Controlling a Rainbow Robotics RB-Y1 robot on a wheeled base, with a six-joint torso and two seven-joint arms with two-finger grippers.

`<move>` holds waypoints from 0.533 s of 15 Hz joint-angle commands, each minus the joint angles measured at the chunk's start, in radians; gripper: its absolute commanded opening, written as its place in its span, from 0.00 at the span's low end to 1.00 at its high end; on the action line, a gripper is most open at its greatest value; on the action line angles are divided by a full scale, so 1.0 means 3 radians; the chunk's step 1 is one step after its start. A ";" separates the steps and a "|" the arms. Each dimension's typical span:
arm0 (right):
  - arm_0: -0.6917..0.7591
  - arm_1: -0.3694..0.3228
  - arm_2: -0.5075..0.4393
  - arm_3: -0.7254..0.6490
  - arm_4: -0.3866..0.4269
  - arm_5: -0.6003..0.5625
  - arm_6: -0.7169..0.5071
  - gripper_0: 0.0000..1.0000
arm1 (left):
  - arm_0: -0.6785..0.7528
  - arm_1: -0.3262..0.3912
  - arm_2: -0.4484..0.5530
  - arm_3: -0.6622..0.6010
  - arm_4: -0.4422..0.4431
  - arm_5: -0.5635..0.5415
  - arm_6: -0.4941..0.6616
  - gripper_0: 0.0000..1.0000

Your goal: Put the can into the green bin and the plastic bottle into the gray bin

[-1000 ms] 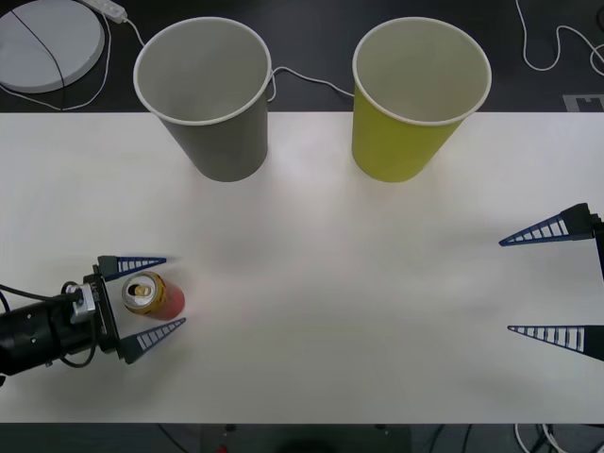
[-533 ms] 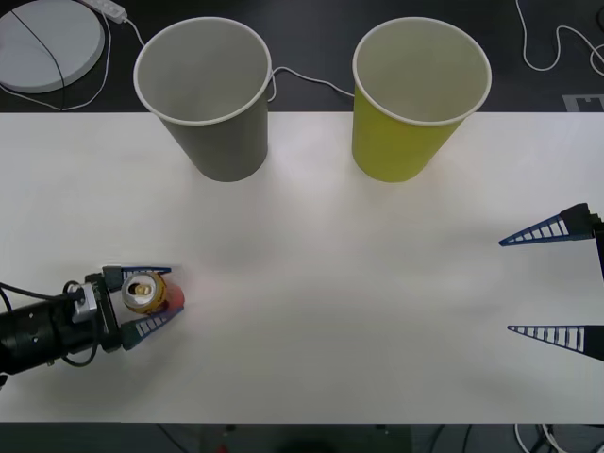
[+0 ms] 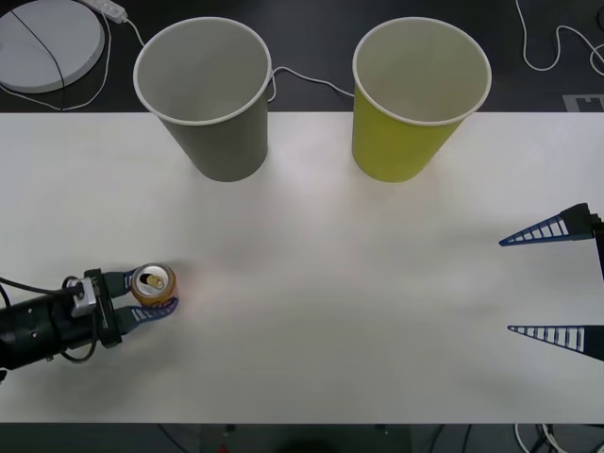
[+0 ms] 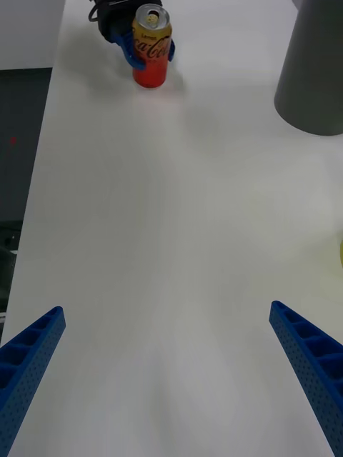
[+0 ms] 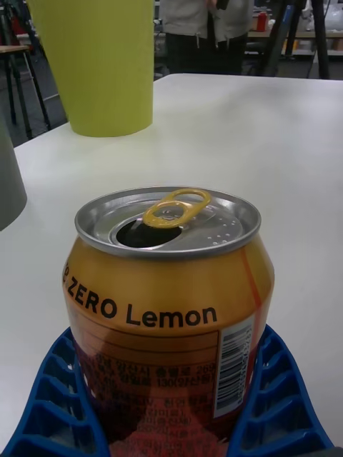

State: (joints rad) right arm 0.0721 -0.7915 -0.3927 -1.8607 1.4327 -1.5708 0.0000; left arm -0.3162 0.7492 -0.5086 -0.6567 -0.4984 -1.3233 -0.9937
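Observation:
The can (image 3: 154, 284), small, red and orange with a shiny open top, stands upright at the table's front left. My left gripper (image 3: 146, 294) is shut on the can (image 5: 168, 314), its blue fingers (image 5: 275, 403) hugging both sides of the lower body; the right wrist view shows the can (image 4: 151, 46) held the same way. The gray bin (image 3: 204, 94) stands at the back left and the green bin (image 3: 417, 96) at the back right, both upright with nothing inside. My right gripper (image 3: 555, 283) hangs open at the right edge. The plastic bottle is out of view.
A white table (image 3: 330, 302) spreads between the can and the cups. Beyond its far edge lie a round white disc (image 3: 42, 42) and loose cables (image 3: 552, 52) on a dark floor.
My left gripper's fingers have closed from wide open onto the can. The can has shifted slightly with them. The right arm has not moved.

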 commanded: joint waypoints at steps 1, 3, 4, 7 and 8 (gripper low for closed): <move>0.0000 0.0000 0.0000 0.0000 0.0000 0.0000 0.0000 1.00 | -0.0004 0.0146 0.0013 -0.0173 -0.0108 0.0157 0.0066 0.00; 0.0000 0.0000 0.0000 0.0000 0.0000 0.0000 0.0000 1.00 | 0.0001 0.0305 0.0018 -0.0378 -0.0200 0.0284 0.0316 0.00; 0.0000 0.0000 0.0000 0.0000 0.0000 0.0000 0.0000 1.00 | 0.0001 0.0397 0.0028 -0.0490 -0.0261 0.0315 0.0480 0.00; 0.0000 0.0000 0.0000 0.0000 0.0000 0.0000 0.0000 1.00 | 0.0001 0.0647 0.0197 -0.0797 -0.0594 0.0351 0.0976 0.00; 0.0000 0.0000 0.0000 0.0000 0.0000 0.0000 0.0000 1.00 | 0.0006 0.0719 0.0264 -0.0889 -0.0706 0.0356 0.1129 0.00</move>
State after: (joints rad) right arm 0.0721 -0.7915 -0.3927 -1.8607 1.4327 -1.5708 0.0000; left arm -0.3157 0.9486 -0.4440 -0.9029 -0.6848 -1.2174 -0.6890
